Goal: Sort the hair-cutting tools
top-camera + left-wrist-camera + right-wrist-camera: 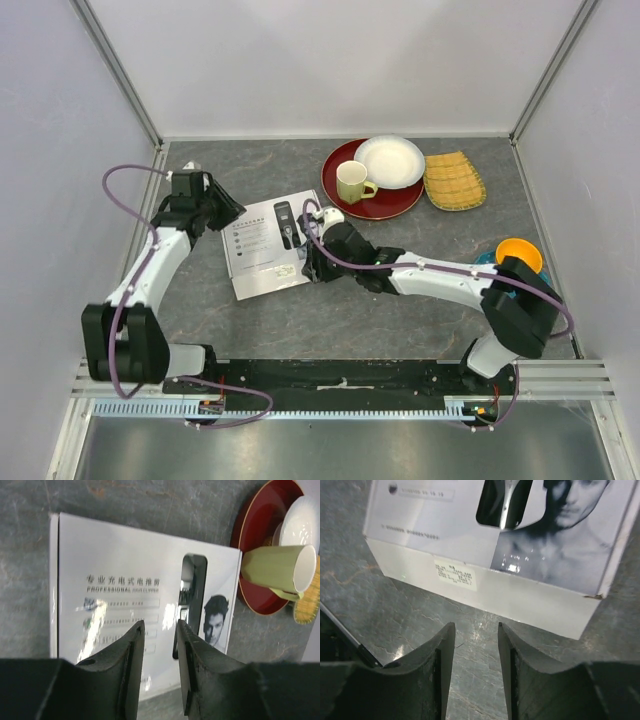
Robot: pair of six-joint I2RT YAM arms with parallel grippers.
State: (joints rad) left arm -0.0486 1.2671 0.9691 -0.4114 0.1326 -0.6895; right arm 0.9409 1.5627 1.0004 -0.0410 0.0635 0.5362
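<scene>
A white hair-clipper box point(262, 250) lies flat on the grey table. The black-and-silver clipper point(287, 225) shows through the window in its lid; it also shows in the left wrist view point(192, 592) and the right wrist view point(504, 500). My left gripper point(226, 211) is open and empty at the box's far left edge, hovering over the lid point(120, 575). My right gripper point(311, 262) is open and empty, just off the box's front wall. Comb guards, cylinder, comb and cord are out of view.
A red plate point(375, 200) at the back holds a yellow-green mug point(352, 182) and a white bowl point(390, 160). A woven bamboo tray point(454, 180) lies to its right. An orange bowl point(519, 254) sits by the right arm's elbow. Walls enclose three sides.
</scene>
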